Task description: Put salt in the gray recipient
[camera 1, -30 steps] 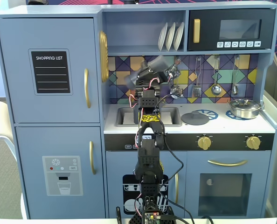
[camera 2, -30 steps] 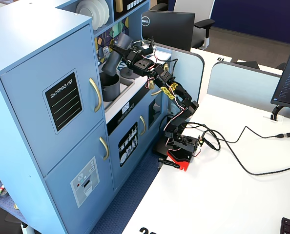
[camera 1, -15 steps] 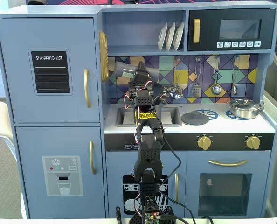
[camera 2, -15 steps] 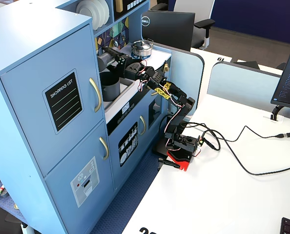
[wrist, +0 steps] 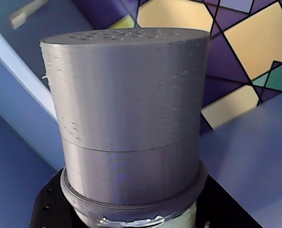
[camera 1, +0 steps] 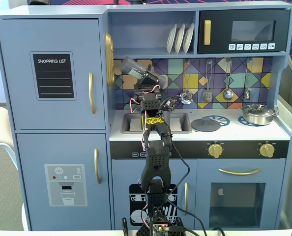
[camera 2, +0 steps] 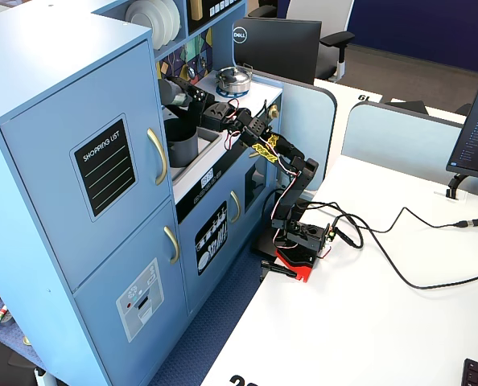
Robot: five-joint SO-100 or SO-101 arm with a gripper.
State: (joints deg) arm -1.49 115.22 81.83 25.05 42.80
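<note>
My gripper [camera 1: 140, 74] is shut on the salt [camera 1: 131, 68], a gray shaker with a pale label. The shaker is held tilted above the sink, its cap pointing down and right, away from the cabinet wall. In the wrist view the salt's gray cap [wrist: 131, 109] with small holes on top fills the frame, and the black gripper [wrist: 136, 216] clamps it at the bottom edge. From the side, the gray recipient [camera 2: 181, 145] stands in the sink just below the salt [camera 2: 168, 91] and gripper [camera 2: 184, 93]. In the front fixed view the arm hides the recipient.
A flat gray lid [camera 1: 206, 124] lies on the counter right of the sink [camera 1: 132, 123]. A shiny lidded pan [camera 1: 257, 114] sits at the far right. Utensils [camera 1: 227, 78] hang on the tiled back wall, with plates [camera 1: 180, 38] on the shelf above. The tall cabinet wall [camera 1: 109, 59] stands close on the left.
The gripper has swung left with the salt and drawn closer to the back wall. The shaker has gone from tipped cap-up over the recipient to level, then slightly cap-down.
</note>
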